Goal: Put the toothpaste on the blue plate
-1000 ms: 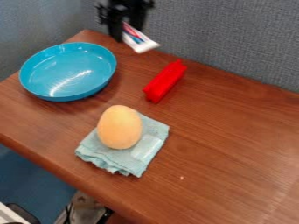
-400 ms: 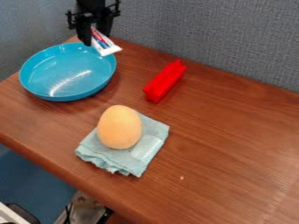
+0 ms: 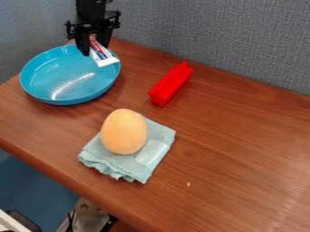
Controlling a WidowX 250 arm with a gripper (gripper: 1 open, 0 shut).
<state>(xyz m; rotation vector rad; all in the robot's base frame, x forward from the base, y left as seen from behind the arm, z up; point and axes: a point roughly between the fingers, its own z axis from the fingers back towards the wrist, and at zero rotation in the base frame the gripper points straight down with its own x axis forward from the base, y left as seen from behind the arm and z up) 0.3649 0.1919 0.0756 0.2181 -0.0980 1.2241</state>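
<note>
My black gripper (image 3: 93, 43) hangs over the right rim of the blue plate (image 3: 54, 82), pointing down. It is shut on the toothpaste (image 3: 104, 55), a small white tube with red and blue print that sticks out below and to the right of the fingers, just above the plate's rim. The glossy blue plate lies at the table's back left corner with nothing in it.
A red rectangular block (image 3: 171, 83) lies to the right of the plate. Nearer the front, an orange egg-shaped object (image 3: 122, 131) rests on a pale blue-green folded cloth (image 3: 129, 154). The wooden table's edges run close along the left and front.
The gripper has carried the toothpaste leftward and downward, from behind the red block to just over the plate's right rim. Nothing else on the table has moved.
</note>
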